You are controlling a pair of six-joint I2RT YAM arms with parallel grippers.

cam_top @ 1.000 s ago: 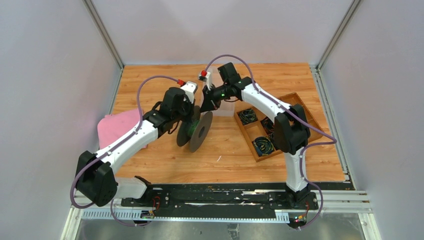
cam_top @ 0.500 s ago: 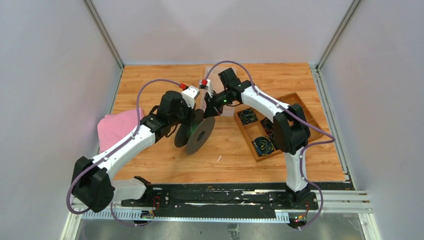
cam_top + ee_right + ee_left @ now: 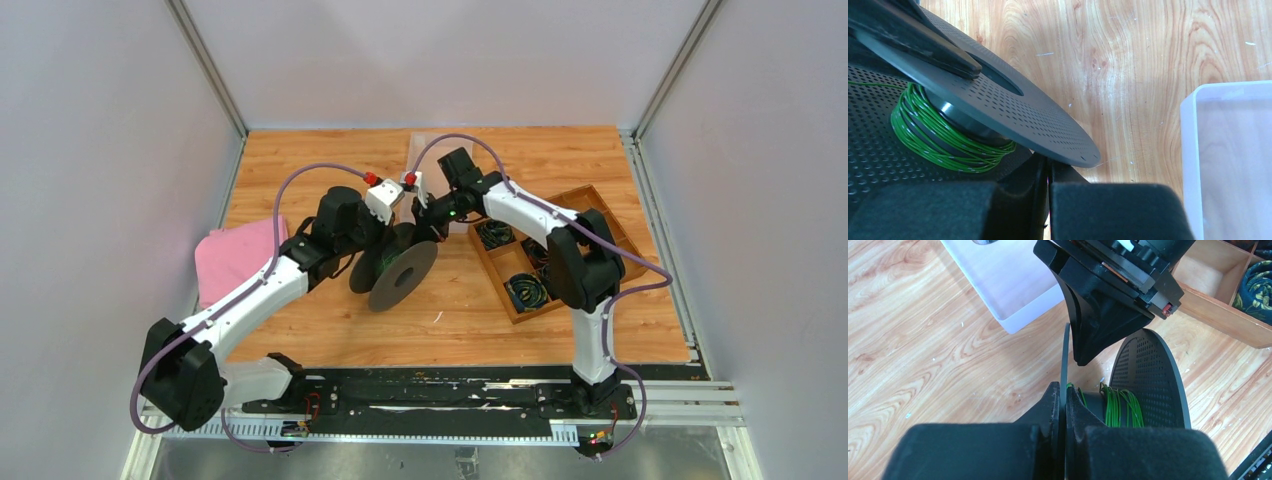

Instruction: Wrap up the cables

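Both arms meet at black spool (image 3: 402, 272), tilted over desk (image 3: 300, 160). Cables (image 3: 943, 142): green turns wound on hub between perforated flanges. Left fingers (image 3: 1045, 412) clamped on thin flange edge. Right fingers (image 3: 1030, 172) pressed together just under same flange rim; strand pinched or not, cannot tell. Best approach, I'd say: hold spool steady, feed wire taut, lay turns side by side, clear of rims.

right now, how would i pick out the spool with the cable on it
On the wooden table, look left of the compartment tray. The spool is mid-table: two dark perforated discs with thin green wire wound between them, unlike the tray's dark coils.
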